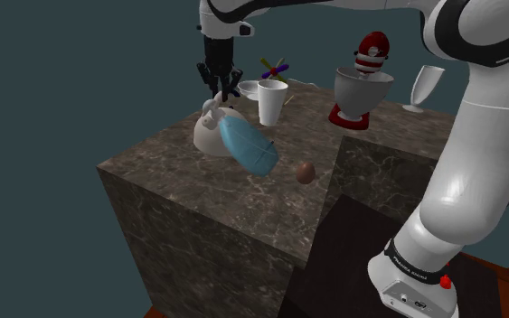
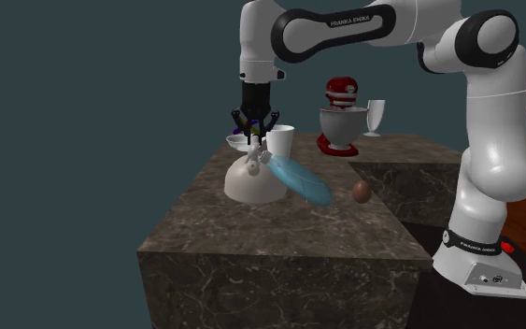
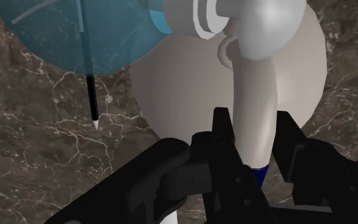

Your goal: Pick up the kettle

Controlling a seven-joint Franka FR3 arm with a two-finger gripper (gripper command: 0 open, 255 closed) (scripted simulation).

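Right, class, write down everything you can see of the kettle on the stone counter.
The kettle is off-white and smooth, with a wide dome body, a round knob on top and a pale handle arching over it. It stands upright on the dark veined counter. The black gripper clasps the handle between its fingers. A translucent blue oval thing leans at the kettle's side, seemingly touching it.

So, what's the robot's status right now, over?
Gripper shut on kettle handle. Kettle sitting on counter. Blue bottle resting against it, may snag on lift.
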